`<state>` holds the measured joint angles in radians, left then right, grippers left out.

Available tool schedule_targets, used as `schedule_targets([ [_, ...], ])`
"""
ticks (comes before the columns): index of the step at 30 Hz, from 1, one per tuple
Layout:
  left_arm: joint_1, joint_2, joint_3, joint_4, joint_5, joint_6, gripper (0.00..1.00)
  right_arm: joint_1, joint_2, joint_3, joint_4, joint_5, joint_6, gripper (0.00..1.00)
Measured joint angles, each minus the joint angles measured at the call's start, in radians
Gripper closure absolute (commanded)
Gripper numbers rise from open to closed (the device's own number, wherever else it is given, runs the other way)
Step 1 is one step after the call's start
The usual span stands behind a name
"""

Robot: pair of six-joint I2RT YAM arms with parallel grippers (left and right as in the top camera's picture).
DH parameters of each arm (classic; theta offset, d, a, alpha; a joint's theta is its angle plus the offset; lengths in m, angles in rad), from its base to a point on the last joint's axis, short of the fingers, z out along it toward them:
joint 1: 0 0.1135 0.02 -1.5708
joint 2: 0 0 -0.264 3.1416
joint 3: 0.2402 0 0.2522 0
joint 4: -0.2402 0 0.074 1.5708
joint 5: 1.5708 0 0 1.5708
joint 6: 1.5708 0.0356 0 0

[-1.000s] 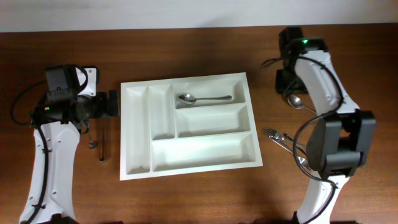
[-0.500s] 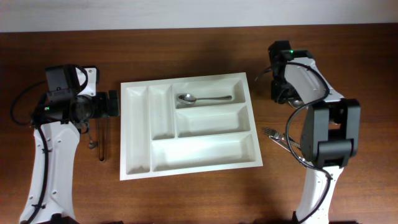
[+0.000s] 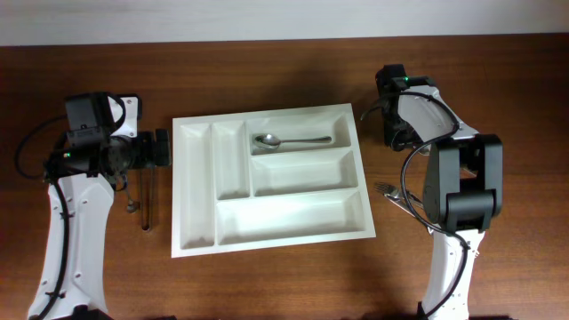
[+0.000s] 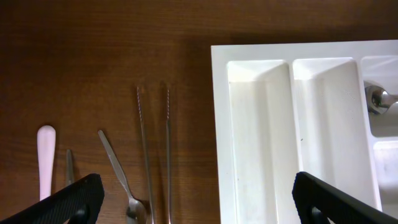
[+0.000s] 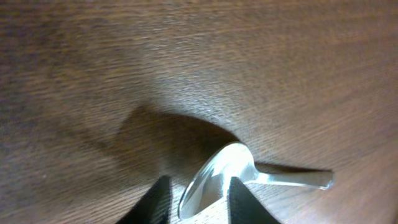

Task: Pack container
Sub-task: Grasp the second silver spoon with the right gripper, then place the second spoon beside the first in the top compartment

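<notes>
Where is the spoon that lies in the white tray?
In the overhead view, the spoon lies in the upper short compartment at the tray's top right corner, bowl pointing left.

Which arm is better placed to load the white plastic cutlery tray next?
Right. The right claw straddles a shiny metal spoon on the brown wooden table; the left claw hangs wide open above thin metal utensils, holding nothing.

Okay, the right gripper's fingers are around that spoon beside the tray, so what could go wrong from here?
1. The right gripper straddles the spoon at its rounded bowl, with the handle sticking out sideways; the spoon could slip or swivel when lifted.
2. The fork lies on the table close by the right arm; a swing toward the container might knock it.
</notes>
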<state>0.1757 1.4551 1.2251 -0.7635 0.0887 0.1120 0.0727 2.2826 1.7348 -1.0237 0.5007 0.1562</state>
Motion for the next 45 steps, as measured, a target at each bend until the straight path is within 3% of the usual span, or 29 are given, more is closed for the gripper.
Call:
schedule_targets([
  [7,0.000,0.000,0.000,0.000,0.000,0.000,0.01,0.000,0.000,0.000,0.007,0.012,-0.002,0.96],
  [23,0.000,0.000,0.000,0.000,0.000,0.000,0.01,0.030,0.000,0.003,-0.043,0.106,0.023,0.96],
  [37,0.000,0.000,0.000,0.000,0.000,0.000,0.01,0.325,-0.122,0.177,-0.105,0.113,0.027,0.96],
  [45,0.000,0.000,0.000,0.000,0.000,0.000,0.01,0.493,-0.132,0.185,-0.104,0.113,0.028,0.96],
])
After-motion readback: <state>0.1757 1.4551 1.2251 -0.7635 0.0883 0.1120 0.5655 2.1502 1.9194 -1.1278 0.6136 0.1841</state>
